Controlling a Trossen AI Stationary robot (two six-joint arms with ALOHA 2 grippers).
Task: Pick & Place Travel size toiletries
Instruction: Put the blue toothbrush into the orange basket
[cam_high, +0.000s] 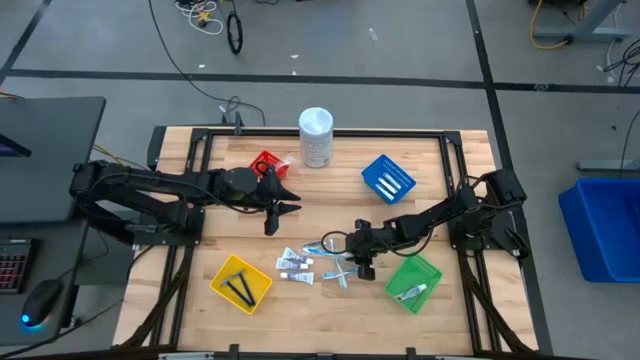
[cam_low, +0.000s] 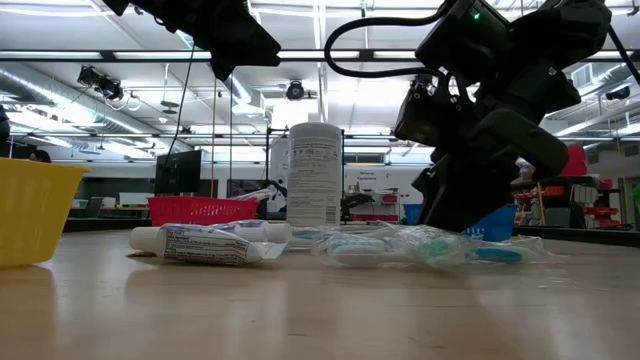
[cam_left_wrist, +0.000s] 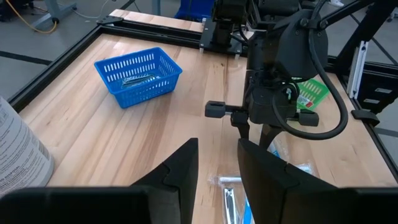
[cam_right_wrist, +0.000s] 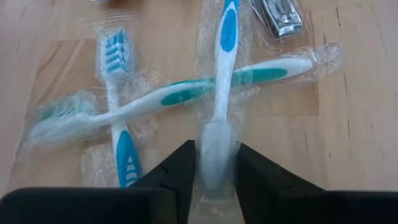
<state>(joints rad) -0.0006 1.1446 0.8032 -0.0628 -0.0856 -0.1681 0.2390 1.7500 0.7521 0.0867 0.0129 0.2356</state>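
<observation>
A clear-wrapped white toothbrush with a blue grip (cam_right_wrist: 219, 93) is seen in the right wrist view with its head end lying between the two dark fingers of the right gripper (cam_right_wrist: 214, 171). The jaws stand one on each side of that head, close against it; a firm clamp cannot be confirmed from the pictures. The long axis of this toothbrush runs straight out from the gripper, up the middle of that frame, so the jaws cross it squarely.

It lies over a second wrapped toothbrush with teal grip (cam_right_wrist: 186, 93), which runs from lower left to upper right in that frame, and a third wrapped toothbrush (cam_right_wrist: 118, 124) lies at the left. A lift is judged likely to drag the crossed wrappers.

In the high view the pile is placed at lower centre, with small white tubes (cam_high: 296, 264) to its left and the right gripper (cam_high: 358, 262) directly on it, so the right arm is the nearer one. The left gripper (cam_high: 276, 208) is held above the table at centre left, jaws slightly apart and empty.
</observation>
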